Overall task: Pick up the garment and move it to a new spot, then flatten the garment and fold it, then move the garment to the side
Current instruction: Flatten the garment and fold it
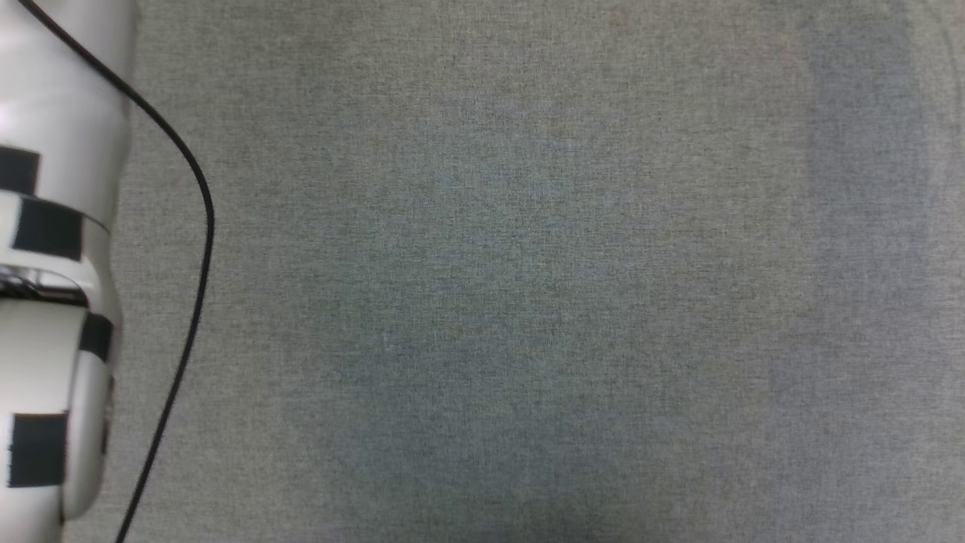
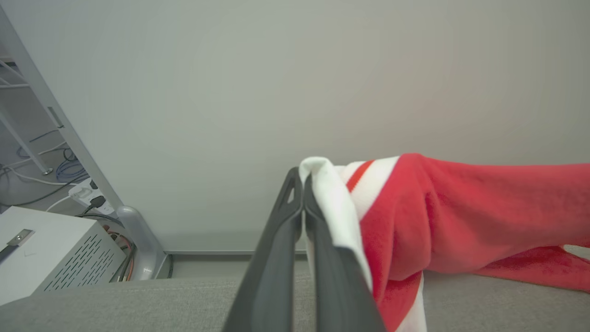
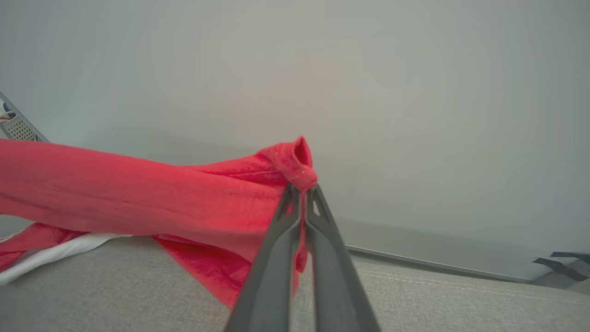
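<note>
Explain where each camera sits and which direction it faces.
Head view: on the head, facing down at the grey fabric surface; a pale forearm and black cable at left.
Left wrist view: on the left wrist, looking along the left tool, shut on the garment at its white part.
Right wrist view: on the right wrist, looking along the right tool, shut on a red edge.
Shared: both wrist views show the garment and a plain wall.
</note>
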